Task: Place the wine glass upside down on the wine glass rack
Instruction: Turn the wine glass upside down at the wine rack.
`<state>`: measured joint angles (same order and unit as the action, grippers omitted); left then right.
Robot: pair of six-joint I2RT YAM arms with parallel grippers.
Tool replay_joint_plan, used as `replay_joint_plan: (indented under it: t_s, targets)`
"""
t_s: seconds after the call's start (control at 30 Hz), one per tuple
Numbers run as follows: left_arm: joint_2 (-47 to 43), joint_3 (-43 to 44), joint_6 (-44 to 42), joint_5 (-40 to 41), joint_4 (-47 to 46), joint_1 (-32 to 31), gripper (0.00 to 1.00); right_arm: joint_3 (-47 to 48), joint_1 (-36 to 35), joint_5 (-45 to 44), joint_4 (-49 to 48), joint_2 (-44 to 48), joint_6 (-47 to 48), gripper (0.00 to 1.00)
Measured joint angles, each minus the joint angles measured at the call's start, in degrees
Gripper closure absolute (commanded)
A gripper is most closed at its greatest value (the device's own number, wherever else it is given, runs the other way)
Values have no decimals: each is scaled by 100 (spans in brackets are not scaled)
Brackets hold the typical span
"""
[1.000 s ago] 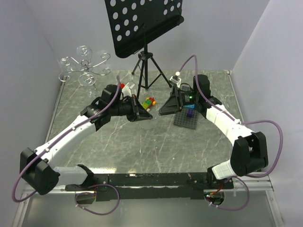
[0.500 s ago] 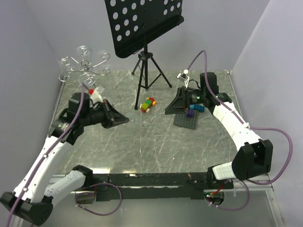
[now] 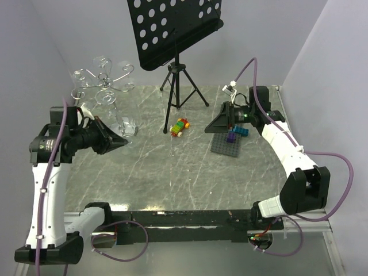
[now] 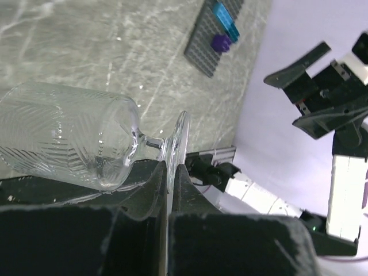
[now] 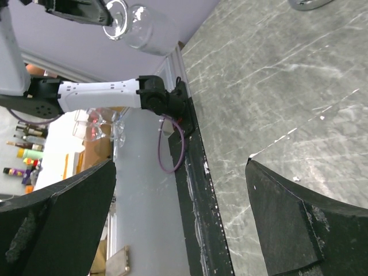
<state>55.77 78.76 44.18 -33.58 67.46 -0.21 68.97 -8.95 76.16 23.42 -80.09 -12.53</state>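
Between the fingers of the left gripper [image 4: 171, 175] the glass [image 4: 69, 135] is held by its foot, the disc pinched edge-on and the jaws nearly closed on it. The bowl is carried tilted mostly upside down, clear of the table [image 3: 172, 167], with its mouth pointing away from the gripper. From above, the glass is seen in front of the rack [image 3: 103, 80] and slightly to its right. It is near the post, but whether it touches cannot be told. The right gripper [image 5: 179, 172] is spread wide with nothing in it, and is held well apart, over the brick plate [image 3: 227, 146].

The step in hand is judged to be the carry toward a hook. For a clean result, the wrist should be rolled until the mouth faces straight down. The stem should then be lined up with the open end of one curled arm and the foot slid in above the wire. Release is advised only once the foot is seen resting on the wire. An edge grip on glass is judged liable to slip, so slow motion is recommended.
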Motion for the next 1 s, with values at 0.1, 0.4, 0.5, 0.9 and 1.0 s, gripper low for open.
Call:
replay_joint_plan:
  t_s: [0.1,0.4,0.5,0.9,1.0]
  targets:
    - [63,372,-2,286,428,142,99,2,66,0,-37,-15,-11,0]
    - [173,1019,37,1445,848,330,99,4,188,24,-409,-131,-251,0]
    - [173,990,63,1781,820,407,99,4,188,39,-535,-173,-310,0]
    - [463,929,-39,2131,0,1915,99,4,330,142,-1139,-372,-715,0]
    - [531,782,7,1989,-428,2175,99,4,378,166,-1399,-378,-896,0]
